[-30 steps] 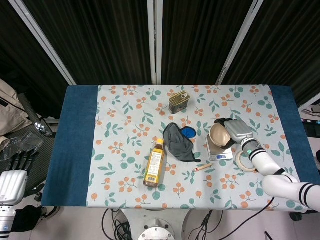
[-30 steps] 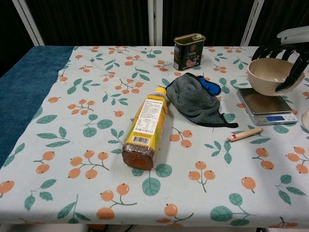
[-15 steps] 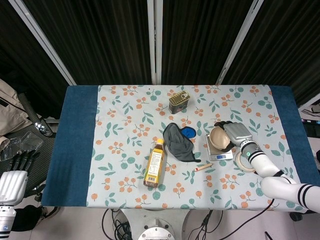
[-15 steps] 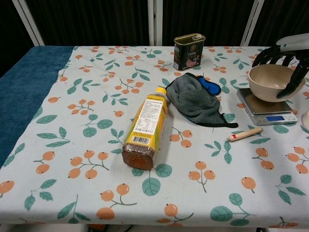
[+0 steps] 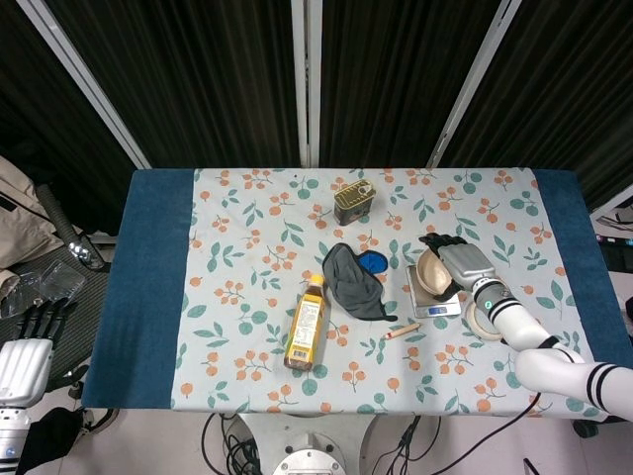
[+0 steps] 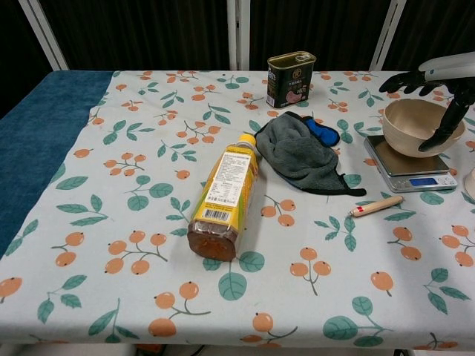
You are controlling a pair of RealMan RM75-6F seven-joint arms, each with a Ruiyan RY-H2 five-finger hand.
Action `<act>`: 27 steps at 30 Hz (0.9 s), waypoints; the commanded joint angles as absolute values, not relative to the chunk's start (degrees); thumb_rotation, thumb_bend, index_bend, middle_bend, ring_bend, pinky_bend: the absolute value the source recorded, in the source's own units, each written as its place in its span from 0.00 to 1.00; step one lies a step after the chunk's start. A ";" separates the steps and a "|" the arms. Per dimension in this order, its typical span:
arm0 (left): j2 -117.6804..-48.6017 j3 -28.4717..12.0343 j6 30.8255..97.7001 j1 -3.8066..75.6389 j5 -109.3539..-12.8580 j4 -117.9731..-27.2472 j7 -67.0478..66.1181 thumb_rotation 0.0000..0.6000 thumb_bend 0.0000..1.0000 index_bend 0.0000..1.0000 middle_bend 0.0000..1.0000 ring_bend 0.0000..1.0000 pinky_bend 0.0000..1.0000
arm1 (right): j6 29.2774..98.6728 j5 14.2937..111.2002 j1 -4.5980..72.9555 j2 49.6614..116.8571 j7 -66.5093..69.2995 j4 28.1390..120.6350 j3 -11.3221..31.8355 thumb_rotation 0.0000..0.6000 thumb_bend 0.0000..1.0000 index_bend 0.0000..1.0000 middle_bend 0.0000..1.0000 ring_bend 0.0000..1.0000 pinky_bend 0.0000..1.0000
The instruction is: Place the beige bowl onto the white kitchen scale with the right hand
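Note:
The beige bowl (image 6: 413,126) (image 5: 431,273) sits upright on the white kitchen scale (image 6: 413,170) (image 5: 435,303) at the right side of the table. My right hand (image 6: 436,83) (image 5: 461,261) hovers over the bowl's far right rim. Its fingers (image 6: 404,78) stretch out apart above the rim, off the bowl. The thumb (image 6: 439,129) hangs down by the bowl's right wall; whether it touches cannot be made out. My left hand (image 5: 26,358) hangs off the table at the lower left, holding nothing, fingers apart.
Left of the scale lie a grey cloth (image 6: 300,153) with a blue piece (image 6: 321,130), and a yellow-labelled bottle (image 6: 223,196) on its side. A tin can (image 6: 289,69) stands behind. In front of the scale lies a small wooden stick (image 6: 376,205). A tape roll (image 5: 486,320) lies to its right.
The bowl has come down from above the scale onto its platform. My right hand's fingers have spread and lifted off the bowl's rim. The left hand has not moved.

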State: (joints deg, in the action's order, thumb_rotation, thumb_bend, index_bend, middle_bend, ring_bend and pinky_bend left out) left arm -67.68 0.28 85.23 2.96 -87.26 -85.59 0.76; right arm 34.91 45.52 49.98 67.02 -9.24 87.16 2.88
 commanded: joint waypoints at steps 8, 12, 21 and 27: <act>-67.28 0.12 86.19 2.60 -87.51 -85.94 1.00 1.00 0.12 0.11 0.05 0.00 0.05 | 43.19 51.89 44.14 57.07 -5.24 97.78 4.27 1.00 0.00 0.00 0.00 0.00 0.00; -67.21 -0.02 86.26 2.54 -87.30 -86.19 0.63 1.00 0.12 0.11 0.05 0.00 0.05 | 50.93 59.21 36.51 49.54 0.57 104.49 3.59 1.00 0.00 0.00 0.00 0.00 0.00; -67.69 -0.44 86.20 2.99 -87.41 -86.43 -2.13 1.00 0.12 0.11 0.05 0.00 0.05 | 86.39 75.73 12.39 57.29 3.14 93.48 -1.88 1.00 0.00 0.00 0.00 0.00 0.00; -67.45 -1.07 86.88 3.33 -87.76 -87.10 -3.48 1.00 0.12 0.11 0.05 0.00 0.05 | 92.60 77.58 5.66 65.26 2.68 85.40 -3.09 1.00 0.00 0.00 0.00 0.00 0.00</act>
State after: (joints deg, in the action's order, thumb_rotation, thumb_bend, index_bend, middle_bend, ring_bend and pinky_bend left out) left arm -67.50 -0.98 86.77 3.27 -87.68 -87.04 -3.41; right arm 89.14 74.69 9.47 61.09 2.72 89.61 -1.55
